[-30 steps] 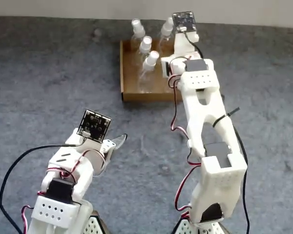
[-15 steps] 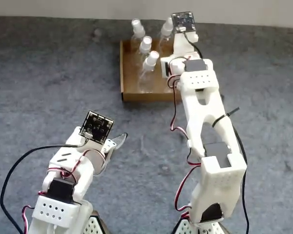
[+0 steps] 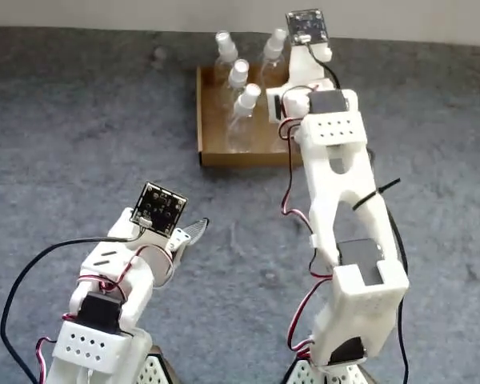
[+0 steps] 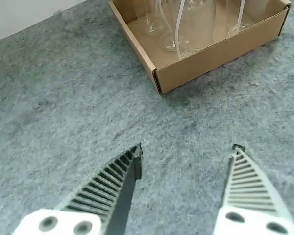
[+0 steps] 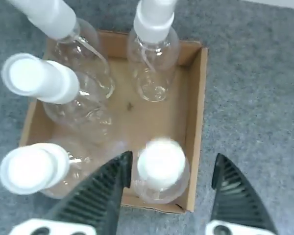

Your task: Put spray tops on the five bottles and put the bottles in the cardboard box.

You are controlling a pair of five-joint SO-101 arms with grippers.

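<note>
The right tool [image 5: 173, 156] had risen a little over the cardboard box [image 5: 196, 117], spread wide and gripping nothing, astride one capped bottle [image 5: 161, 166] among five standing inside, while the left tool [image 4: 188, 147] gaped empty above the desk [image 4: 63, 98].

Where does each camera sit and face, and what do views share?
High view: above the table, looking down; both arms, cardboard box.
Left wrist view: on left arm, facing box beyond open left gripper.
Right wrist view: above box, looking down; right gripper, bottles.
Shared: the box, in all three.
</note>
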